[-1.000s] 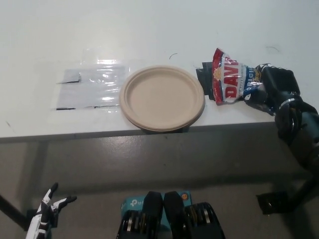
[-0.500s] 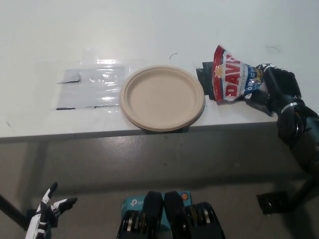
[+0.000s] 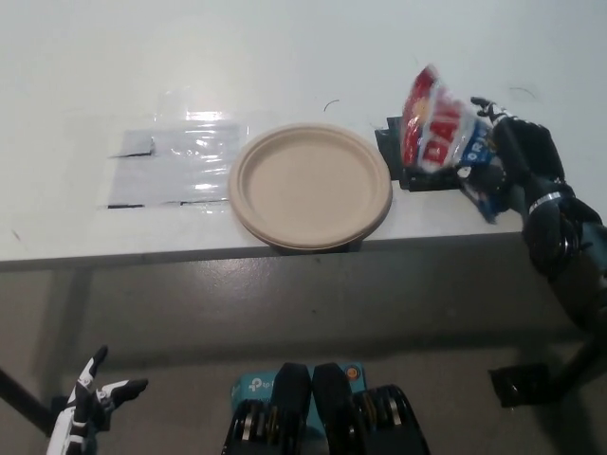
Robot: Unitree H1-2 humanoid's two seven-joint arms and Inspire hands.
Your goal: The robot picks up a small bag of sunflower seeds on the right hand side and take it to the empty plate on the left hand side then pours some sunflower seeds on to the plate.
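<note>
Pick-up step looks done: black right hand [image 3: 517, 161] is clamped on the seed bag [image 3: 438, 128], which sits tilted, seemingly lifted off the table [image 3: 285, 47], just at 3 o'clock of the empty plate [image 3: 310, 185] w/ a dark patch [image 3: 398, 156] under it. White left hand [image 3: 90, 403] idles at lower left, fingers spread, holding nothing. Next, probably: carry bag toward 9 o'clock over plate, then tip the mouth down to pour.

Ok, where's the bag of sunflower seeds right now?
In the head view, the seed bag is held in the black right hand, just right of the empty plate.
</note>
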